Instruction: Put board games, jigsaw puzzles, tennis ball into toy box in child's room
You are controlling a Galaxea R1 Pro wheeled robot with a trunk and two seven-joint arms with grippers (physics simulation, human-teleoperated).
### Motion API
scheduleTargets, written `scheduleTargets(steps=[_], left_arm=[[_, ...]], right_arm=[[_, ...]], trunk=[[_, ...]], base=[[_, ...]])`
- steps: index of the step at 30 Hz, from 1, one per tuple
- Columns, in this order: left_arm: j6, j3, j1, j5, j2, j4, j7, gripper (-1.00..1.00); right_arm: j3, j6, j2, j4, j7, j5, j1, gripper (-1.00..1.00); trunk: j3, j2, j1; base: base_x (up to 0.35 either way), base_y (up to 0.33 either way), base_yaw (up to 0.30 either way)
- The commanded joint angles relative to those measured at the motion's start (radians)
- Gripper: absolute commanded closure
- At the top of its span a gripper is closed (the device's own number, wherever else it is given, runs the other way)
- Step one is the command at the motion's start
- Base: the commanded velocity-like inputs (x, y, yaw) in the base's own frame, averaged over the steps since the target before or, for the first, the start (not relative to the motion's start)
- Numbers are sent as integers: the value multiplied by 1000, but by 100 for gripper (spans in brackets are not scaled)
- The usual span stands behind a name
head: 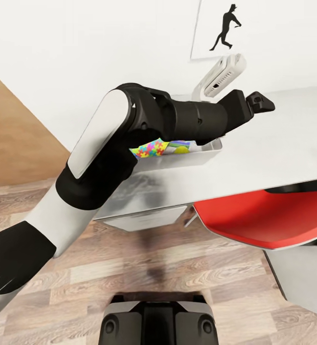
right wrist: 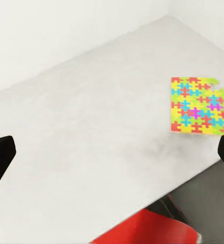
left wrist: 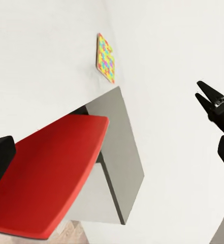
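Ahead of you the long pale grey-white desk is mostly bare, so a hand could sweep across its broad middle freely. Your own left arm lies across the shallow silvery toy bin, covering most of its opening, where a multicoloured jigsaw sheet and a small yellow-green ball show. A white tilted stand rises just behind. The red curved chair seat sits below the desk's near edge. Another flat jigsaw sheet lies alone, open desk around it.
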Motion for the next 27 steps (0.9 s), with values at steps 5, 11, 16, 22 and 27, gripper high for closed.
scheduleTargets(steps=[5,11,16,22,27], left_arm=[[3,3,-5,5,-1,-1,-18,-100],[3,6,-32,6,-2,-1,-63,-100],[4,7,-48,6,-4,-1,-75,-100],[3,3,-53,6,-5,-1,-86,-100],[2,-34,-40,5,-5,-1,-100,-100]], right_arm=[[2,5,-4,18,12,15,-3,-100],[5,5,-7,28,12,19,-3,-100],[6,5,-7,29,13,20,-3,-100],[17,5,0,29,13,21,-3,-100],[44,5,23,27,13,22,4,-100]], trunk=[[6,-2,1],[14,-2,1],[22,-2,1],[30,-2,1],[37,-2,1]], base=[[0,0,-161],[0,0,-162],[0,0,-162],[0,0,-162],[0,0,-162]])
